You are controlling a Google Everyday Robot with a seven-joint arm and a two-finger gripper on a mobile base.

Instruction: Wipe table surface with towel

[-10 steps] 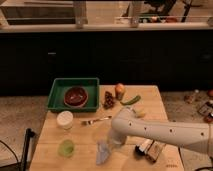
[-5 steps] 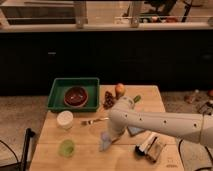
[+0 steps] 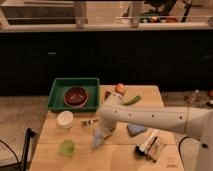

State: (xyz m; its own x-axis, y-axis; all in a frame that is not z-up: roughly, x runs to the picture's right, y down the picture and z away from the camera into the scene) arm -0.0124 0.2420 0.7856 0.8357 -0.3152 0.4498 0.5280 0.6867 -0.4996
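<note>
A wooden table (image 3: 50,135) fills the lower part of the camera view. A grey-blue towel (image 3: 99,139) hangs in a crumpled bunch from my gripper (image 3: 106,128), its lower end touching the table near the middle front. The gripper is at the end of the white arm (image 3: 150,117), which reaches in from the right, and it is shut on the towel's top. The arm hides most of the fingers. A second small blue cloth (image 3: 136,130) lies flat just right of the gripper.
A green tray (image 3: 57,97) holding a red bowl (image 3: 76,96) sits at the back left. A white cup (image 3: 65,119) and a green cup (image 3: 66,147) stand on the left. A small utensil (image 3: 89,121), an orange fruit (image 3: 120,88), a green pepper (image 3: 132,100) and packets (image 3: 150,145) lie around.
The arm has swung back and slightly left, drawing the towel away from the table's front edge toward the middle. The other objects have not moved.
</note>
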